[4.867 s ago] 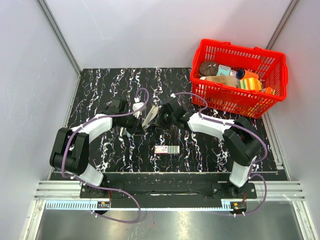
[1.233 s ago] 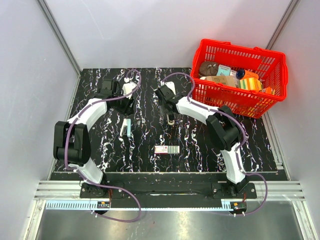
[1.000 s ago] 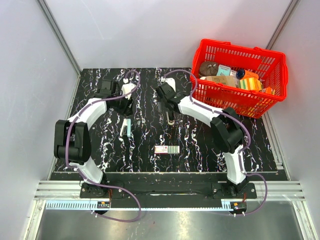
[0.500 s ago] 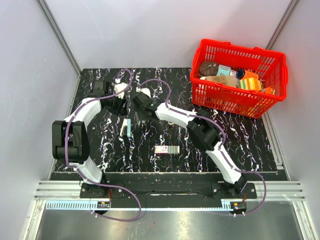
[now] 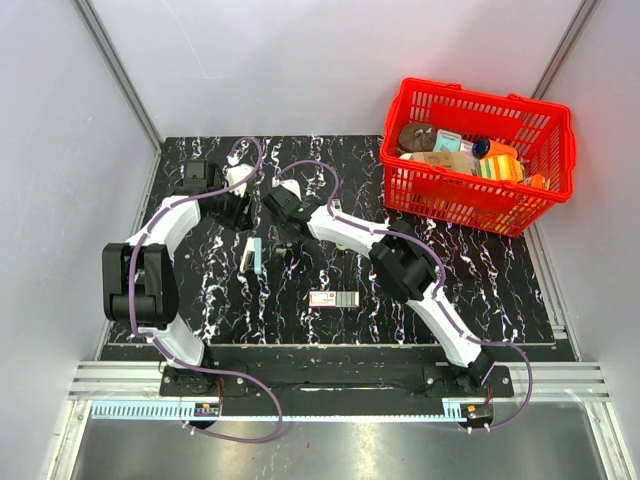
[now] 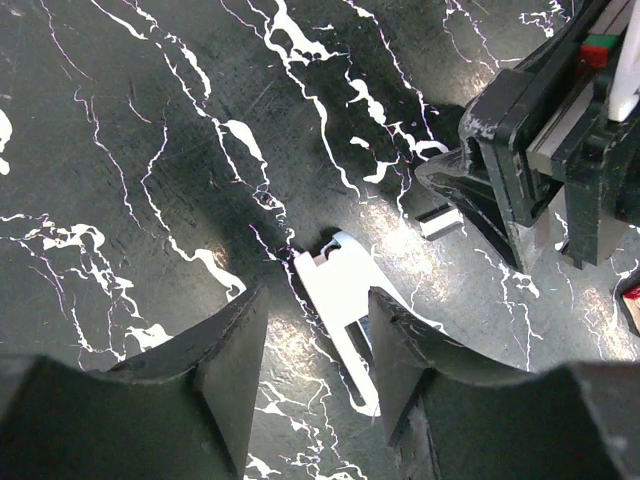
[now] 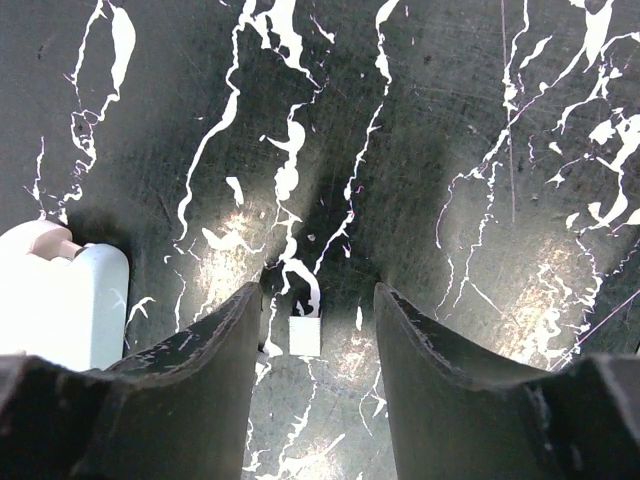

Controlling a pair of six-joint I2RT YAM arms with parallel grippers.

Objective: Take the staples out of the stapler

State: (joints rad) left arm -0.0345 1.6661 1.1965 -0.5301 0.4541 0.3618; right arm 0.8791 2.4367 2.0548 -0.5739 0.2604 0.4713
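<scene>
**Top and wrist views.** The label on the card point(image 5: 333, 299) is too small to read. The stapler point(image 5: 252, 256) lies flat on the worktop point(image 5: 510, 270), left of centre. Its white end sits between the fingers of the half-open, empty left pincer point(image 6: 315, 300). The right pincer point(image 7: 318, 295), also parted and empty, straddles a small pale strip point(image 7: 304, 336). Both arms reach forward and converge.

Black marble-pattern table point(image 5: 290, 300) (white veins), pale grey walls point(image 5: 300, 60).
</scene>
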